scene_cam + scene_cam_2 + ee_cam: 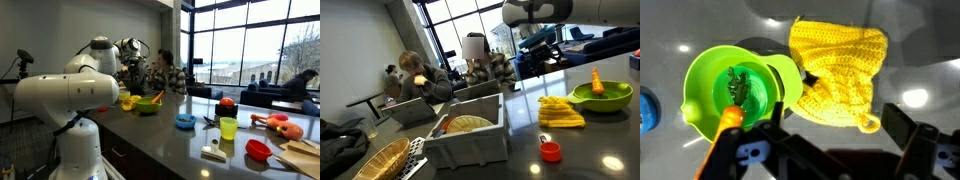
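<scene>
Dark glossy tabletop fills the wrist view; at the bottom edge the gripper, fingers apart, hangs above a green bowl beside a yellow knitted cloth.

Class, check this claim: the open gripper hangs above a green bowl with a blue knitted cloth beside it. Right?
Wrong colour: the knitted cloth is yellow, not blue, as the wrist view shows. The open gripper does hang above the green bowl, cloth beside it.
</scene>
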Controlling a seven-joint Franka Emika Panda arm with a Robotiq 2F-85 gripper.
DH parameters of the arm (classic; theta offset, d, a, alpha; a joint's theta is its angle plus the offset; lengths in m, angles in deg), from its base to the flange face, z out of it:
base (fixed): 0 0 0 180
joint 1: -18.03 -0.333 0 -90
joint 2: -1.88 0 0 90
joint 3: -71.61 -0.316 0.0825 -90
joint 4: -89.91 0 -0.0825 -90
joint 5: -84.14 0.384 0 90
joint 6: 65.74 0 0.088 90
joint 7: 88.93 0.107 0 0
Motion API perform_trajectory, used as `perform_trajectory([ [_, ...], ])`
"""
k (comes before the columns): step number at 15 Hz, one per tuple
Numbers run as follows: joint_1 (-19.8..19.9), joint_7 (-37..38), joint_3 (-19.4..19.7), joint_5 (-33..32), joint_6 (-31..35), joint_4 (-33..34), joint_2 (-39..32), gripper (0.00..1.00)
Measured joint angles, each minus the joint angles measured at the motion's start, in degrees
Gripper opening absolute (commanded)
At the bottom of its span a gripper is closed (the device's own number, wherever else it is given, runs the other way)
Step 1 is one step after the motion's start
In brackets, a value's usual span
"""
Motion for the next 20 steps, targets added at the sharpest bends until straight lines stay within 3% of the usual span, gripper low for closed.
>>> perform_trajectory([
  [10, -4.4, 3.0, 8.4, 0.0, 6.8, -2.4, -7.5, 1.00],
  [20, -7.8, 3.4, 16.6, 0.0, 12.8, -27.4, -11.2, 1.00],
])
